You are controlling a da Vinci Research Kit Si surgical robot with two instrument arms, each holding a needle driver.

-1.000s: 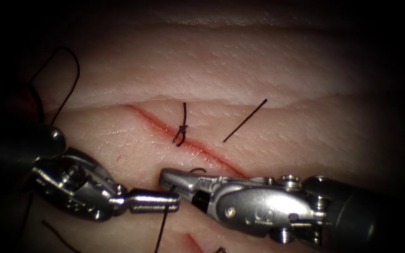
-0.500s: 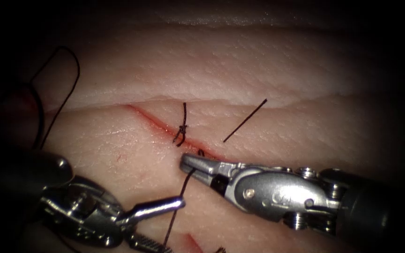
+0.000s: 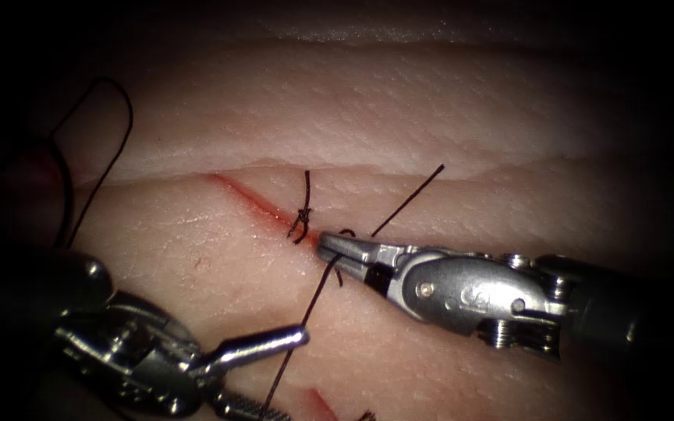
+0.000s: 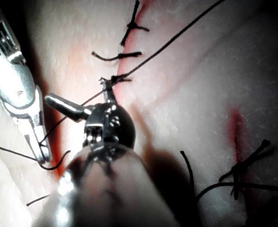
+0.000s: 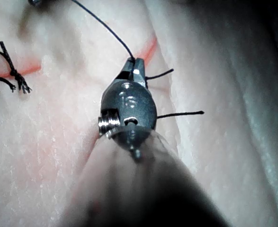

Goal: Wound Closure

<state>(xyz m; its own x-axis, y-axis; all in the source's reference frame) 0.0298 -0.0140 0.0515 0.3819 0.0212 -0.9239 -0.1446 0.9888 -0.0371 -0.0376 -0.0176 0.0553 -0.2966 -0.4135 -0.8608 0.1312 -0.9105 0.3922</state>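
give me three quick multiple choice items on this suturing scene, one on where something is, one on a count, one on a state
1. Where is the right tool's tip?
A. At the cut, just right of the tied knot
B. Far left, on the thread loop
C. Off the tissue

2. How many tied knots sit on the cut in the endoscope view?
A. One
B. Three
C. Five

3. How do the left tool's jaws stand?
A. Shut on the needle
B. Open, holding nothing
C. Shut on tissue

Key: 1 A, the tip sits beside the knot on the cut. 2 A, a single knot shows there. 3 B, the left tool has its jaws spread, with the thread running between them ungripped.
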